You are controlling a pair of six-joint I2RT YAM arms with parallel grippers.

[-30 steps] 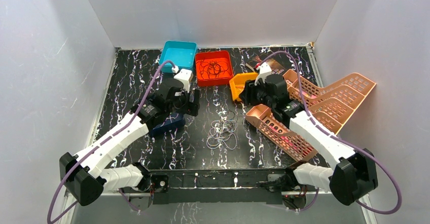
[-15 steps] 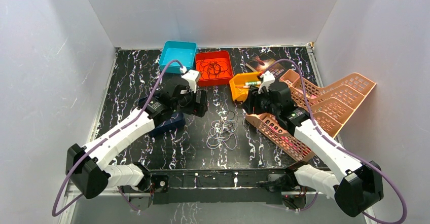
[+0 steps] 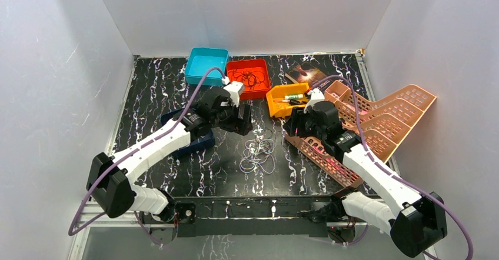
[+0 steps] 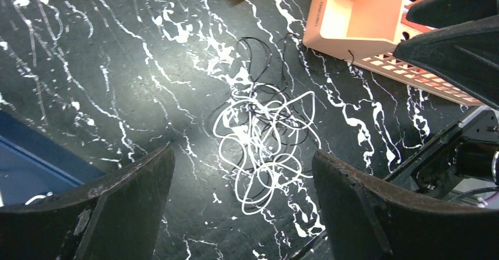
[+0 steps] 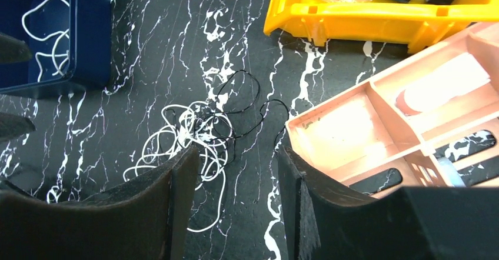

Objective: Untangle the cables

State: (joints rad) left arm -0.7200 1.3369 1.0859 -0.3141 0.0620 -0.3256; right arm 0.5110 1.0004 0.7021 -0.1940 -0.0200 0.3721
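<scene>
The black, white-veined marble-pattern table (image 3: pixel 153 95) is the work surface. The pink perforated plastic basket (image 3: pixel 406 104) lies at its 3 o'clock side. It leaves the centre to the tangle.

The dark blue rectangular plastic tray (image 3: pixel 197 144) sits just beside the left arm. It holds one loose white wire loop (image 5: pixel 50 33) and probably receives separated strands.

The left gripper (image 4: pixel 244 213) hangs above the table with its jaws spread wide and nothing between them. The right gripper (image 5: pixel 235 207) also has its jaws apart and empty. The two face each other across the tangle, which suggests a two-sided pick.

The cables (image 3: pixel 259 153), thin white and black wire loops, lie knotted at the table centre. In the top view they are at 5 o'clock from the left gripper and 8 o'clock from the right. No finger touches them. In the right wrist view the white loops lie at 10 o'clock from the jaw gap.
</scene>
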